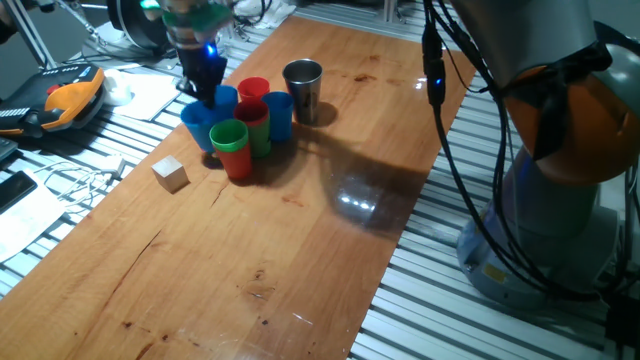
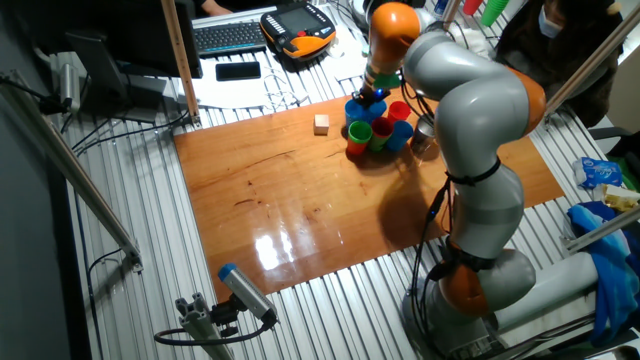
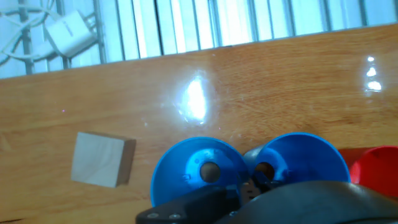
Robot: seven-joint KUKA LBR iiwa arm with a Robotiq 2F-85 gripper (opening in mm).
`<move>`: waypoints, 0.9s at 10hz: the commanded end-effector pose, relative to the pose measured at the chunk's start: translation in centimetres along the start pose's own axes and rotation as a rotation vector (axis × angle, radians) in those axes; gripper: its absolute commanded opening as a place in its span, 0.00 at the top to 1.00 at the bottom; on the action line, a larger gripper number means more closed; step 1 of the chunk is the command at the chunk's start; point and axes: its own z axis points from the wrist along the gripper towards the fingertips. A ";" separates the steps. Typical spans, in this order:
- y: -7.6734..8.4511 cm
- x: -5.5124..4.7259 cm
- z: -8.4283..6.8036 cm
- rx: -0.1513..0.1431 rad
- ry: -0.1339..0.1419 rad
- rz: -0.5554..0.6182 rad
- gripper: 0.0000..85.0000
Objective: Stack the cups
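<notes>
A tight cluster of cups stands at the table's far left. It holds blue cups [image 1: 200, 124] [image 1: 279, 113], a red cup [image 1: 253, 90], a green cup [image 1: 229, 135] sitting in a red one, and a green-and-red pair [image 1: 258, 128]. The steel cup [image 1: 303, 88] stands just right of them. My gripper [image 1: 206, 88] is low over the two left blue cups [image 3: 196, 169] [image 3: 303, 160], with its fingertips at their touching rims. The hand view cuts the fingers off, so their state is hidden. In the other fixed view the gripper [image 2: 371, 95] sits above the cluster [image 2: 373, 130].
A small wooden cube [image 1: 171, 173] [image 3: 101, 160] lies left of the cups near the table's edge. A teach pendant [image 1: 62, 98], cables and papers sit beyond that edge. The arm's base [image 1: 560, 190] stands at the right of the wooden table [image 1: 260, 270].
</notes>
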 end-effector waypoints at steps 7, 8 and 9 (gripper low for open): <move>-0.3 2.0 -7.8 -0.043 0.012 0.078 1.00; -0.3 2.2 -8.1 -0.058 0.014 0.086 1.00; -0.3 2.3 -8.3 -0.068 0.010 0.097 1.00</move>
